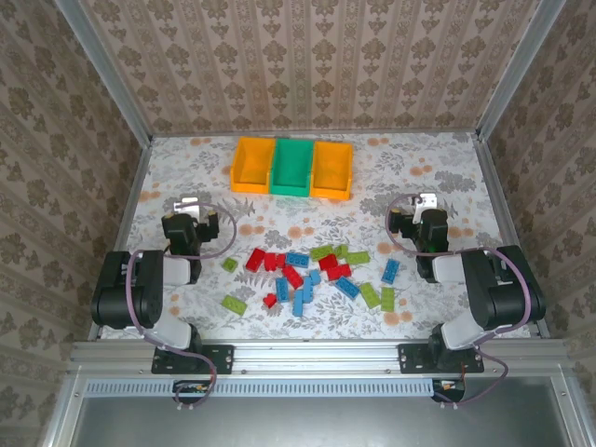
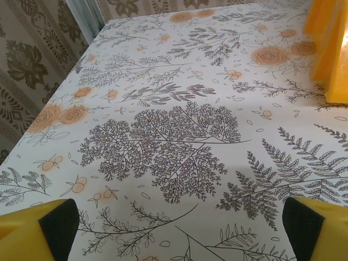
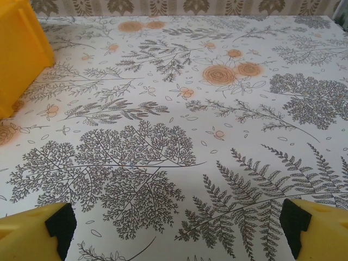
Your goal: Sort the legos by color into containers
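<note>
Two dozen or so legos [image 1: 312,275] lie loose in the middle of the bench [image 1: 447,168], with red, blue and green mixed and several touching. At the far side, the containers [image 1: 291,168] stand in a row, apparently empty. The left gripper [image 1: 196,212] and right gripper [image 1: 421,209] flank the pile, each with fingers wide apart and nothing held.

Risks:
- Crowded bricks could mean a grasp pinches two colours or scatters neighbours.
- Both arms reaching centre could collide.
- The twin orange bins invite mixing.

Wallpapered booth, flowered surface.
Beige damask walls [image 1: 307,56] enclose three sides of the white surface [image 1: 419,172], printed with ferns and orange roses; aluminium posts [image 1: 104,74] mark the corners.
</note>
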Robot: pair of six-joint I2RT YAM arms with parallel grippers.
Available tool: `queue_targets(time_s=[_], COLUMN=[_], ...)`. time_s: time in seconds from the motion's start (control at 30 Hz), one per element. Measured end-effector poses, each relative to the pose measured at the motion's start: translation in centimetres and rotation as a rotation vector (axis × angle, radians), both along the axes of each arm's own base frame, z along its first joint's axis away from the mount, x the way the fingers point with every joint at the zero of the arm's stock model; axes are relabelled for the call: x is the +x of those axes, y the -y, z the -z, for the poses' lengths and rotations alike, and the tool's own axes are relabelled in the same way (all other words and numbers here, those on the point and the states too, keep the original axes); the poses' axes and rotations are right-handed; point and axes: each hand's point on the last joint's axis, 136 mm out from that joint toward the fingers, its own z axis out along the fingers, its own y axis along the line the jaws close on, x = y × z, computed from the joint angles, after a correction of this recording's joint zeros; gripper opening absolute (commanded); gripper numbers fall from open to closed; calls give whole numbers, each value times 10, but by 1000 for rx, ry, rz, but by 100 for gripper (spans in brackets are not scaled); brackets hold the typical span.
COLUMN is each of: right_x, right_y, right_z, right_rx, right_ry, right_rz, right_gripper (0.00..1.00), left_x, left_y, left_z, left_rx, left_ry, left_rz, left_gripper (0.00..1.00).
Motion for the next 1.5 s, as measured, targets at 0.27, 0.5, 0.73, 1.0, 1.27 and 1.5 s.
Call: queue_targets(time_s=[0.27, 0.5, 0.73, 1.0, 1.27, 1.5], right_x=[0, 3, 3, 3, 26, 73], right_y=[2, 5, 6, 6, 15, -13], right_z=[0, -4, -4, -4, -65, -150], right_rx=[1, 4, 6, 6, 59, 205], right_ry=[0, 10, 11, 11, -34, -23], right_rz=[4, 8, 10, 11, 91, 24], right_gripper=[100, 100, 100, 100, 96, 94], left_x=[0, 0, 0, 0, -3, 8], left_y=[0, 0, 0, 1, -3, 8], left_z=[0, 0, 0, 0, -4, -122], left_rx=[0, -1, -1, -1, 34, -80], left_ry=[0, 0, 1, 1, -21, 77], left_rz=[1, 2, 2, 3, -49, -182], left_gripper=[100, 100, 100, 100, 100, 100])
